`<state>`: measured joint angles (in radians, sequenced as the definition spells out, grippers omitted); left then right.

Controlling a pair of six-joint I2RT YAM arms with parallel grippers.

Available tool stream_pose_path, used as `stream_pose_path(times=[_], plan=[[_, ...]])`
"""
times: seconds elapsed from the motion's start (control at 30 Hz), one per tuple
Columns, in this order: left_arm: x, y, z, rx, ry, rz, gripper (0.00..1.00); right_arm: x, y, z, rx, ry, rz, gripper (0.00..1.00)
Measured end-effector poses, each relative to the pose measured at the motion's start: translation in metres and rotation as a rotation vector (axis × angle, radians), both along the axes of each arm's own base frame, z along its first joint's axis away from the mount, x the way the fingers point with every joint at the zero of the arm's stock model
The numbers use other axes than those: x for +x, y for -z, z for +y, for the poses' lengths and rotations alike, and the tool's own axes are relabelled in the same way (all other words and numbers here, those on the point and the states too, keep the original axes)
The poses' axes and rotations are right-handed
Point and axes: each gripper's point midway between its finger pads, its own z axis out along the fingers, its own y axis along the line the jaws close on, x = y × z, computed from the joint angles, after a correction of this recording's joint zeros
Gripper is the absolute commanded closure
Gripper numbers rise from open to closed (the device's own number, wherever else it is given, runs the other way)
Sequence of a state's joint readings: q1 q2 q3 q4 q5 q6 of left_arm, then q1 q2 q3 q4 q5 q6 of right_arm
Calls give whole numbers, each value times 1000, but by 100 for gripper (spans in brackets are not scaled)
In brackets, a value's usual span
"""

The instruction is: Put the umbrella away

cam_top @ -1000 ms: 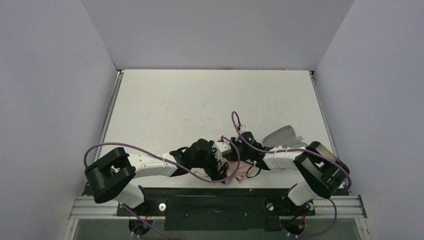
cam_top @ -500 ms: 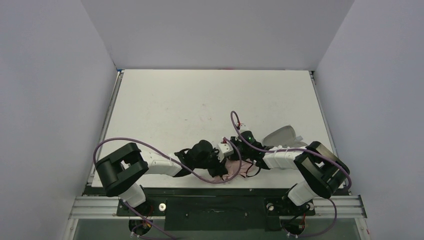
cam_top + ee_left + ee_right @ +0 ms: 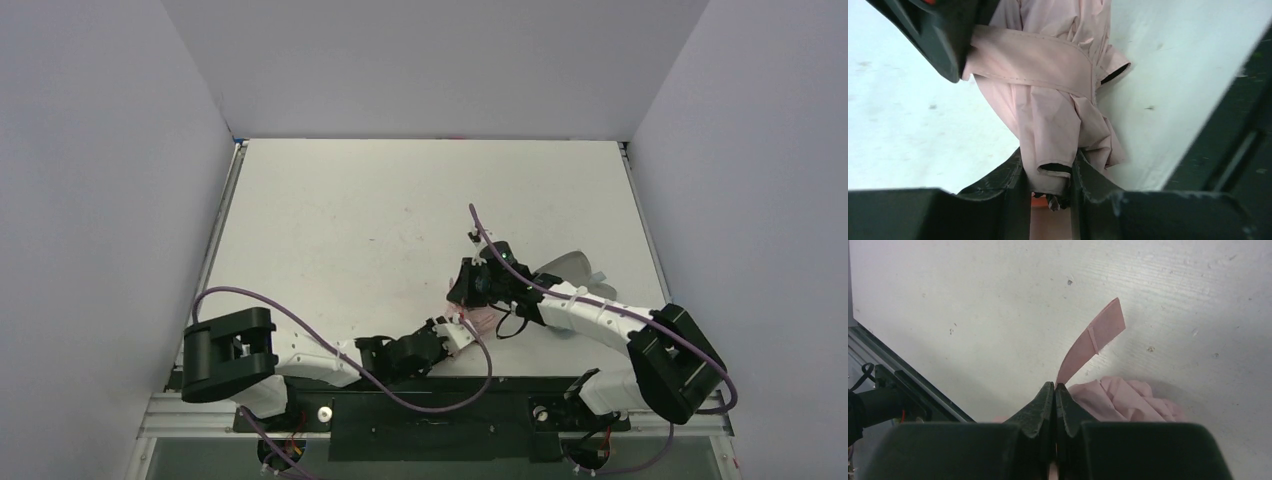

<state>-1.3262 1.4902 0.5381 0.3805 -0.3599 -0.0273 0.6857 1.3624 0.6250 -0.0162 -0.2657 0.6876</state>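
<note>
The umbrella is a folded bundle of pale pink fabric lying near the table's front edge, seen small from above as the umbrella. My left gripper is shut on its near end, with fabric pinched between both fingers. A pink strap wraps across the bundle. My right gripper is shut on the strap's flat free end, which sticks up past the fingertips, with crumpled fabric just to its right. From above, the right gripper sits beyond the bundle and the left gripper on its near side.
A pale rounded case lies right of the right wrist, partly behind the arm. The black base rail runs along the near edge, close to the left gripper. White table stretches beyond, with grey walls on three sides.
The left arm dropped back toward the near edge and closed on the umbrella's end. The right gripper shifted away from the front edge, still pinching the strap.
</note>
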Motion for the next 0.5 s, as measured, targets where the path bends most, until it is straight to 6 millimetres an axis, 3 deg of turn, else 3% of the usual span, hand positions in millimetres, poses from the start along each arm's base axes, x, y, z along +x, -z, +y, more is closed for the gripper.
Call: stream_pose_path(times=[0.1, 0.2, 0.5], plan=[[9, -5, 8, 84, -60, -165, 100, 6, -21, 3, 6, -9, -27, 100], [17, -6, 10, 165, -99, -294, 100, 8, -26, 4, 1, -15, -30, 100], [19, 4, 1, 351, -125, -540, 100, 8, 12, 6, -45, -44, 67, 100]])
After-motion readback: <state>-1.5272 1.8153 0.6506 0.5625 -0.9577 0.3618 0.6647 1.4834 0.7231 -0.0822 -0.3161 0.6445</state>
